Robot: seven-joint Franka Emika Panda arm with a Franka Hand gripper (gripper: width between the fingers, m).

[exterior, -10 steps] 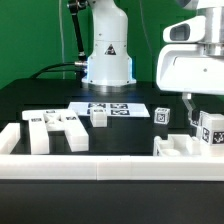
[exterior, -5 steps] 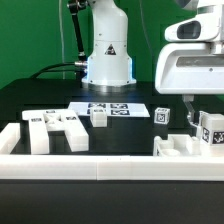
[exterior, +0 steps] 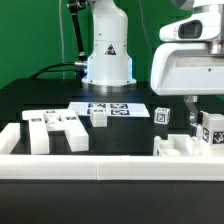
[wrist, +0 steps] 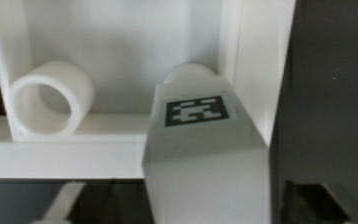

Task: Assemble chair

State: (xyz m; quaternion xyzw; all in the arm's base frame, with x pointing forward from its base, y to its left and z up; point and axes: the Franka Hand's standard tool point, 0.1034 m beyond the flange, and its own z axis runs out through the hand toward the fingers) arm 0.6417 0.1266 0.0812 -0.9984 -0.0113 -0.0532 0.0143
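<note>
At the exterior view's left, a large blocky chair piece (exterior: pixel 55 130) lies on the black tabletop (exterior: pixel 30 100), close behind the long white border wall (exterior: pixel 100 166), with square tags on its upper faces. Just to its right a small white block (exterior: pixel 99 117) sits at the near edge of the marker board (exterior: pixel 118 108), which lies flat in front of the arm's white base (exterior: pixel 107 55). Further right a tagged cube (exterior: pixel 163 115) stands alone, apart from the board's end.

At the exterior view's right, the arm's bulky white head hangs low over the tabletop. The tool (exterior: pixel 200 108) reaches down from it, with one dark finger (exterior: pixel 189 102) showing. Directly beneath stands a tagged block (exterior: pixel 211 133), and a low white piece (exterior: pixel 178 147) lies beside it, against the border wall.

In the wrist view, a white bar with a rounded end (wrist: pixel 202 150) fills the middle and carries one square tag. A white part with an oval hole (wrist: pixel 44 102) stands next to it, in front of a white wall. The bar stands upright between the tool's open fingers. The tool is still about half open, closing on the bar.
</note>
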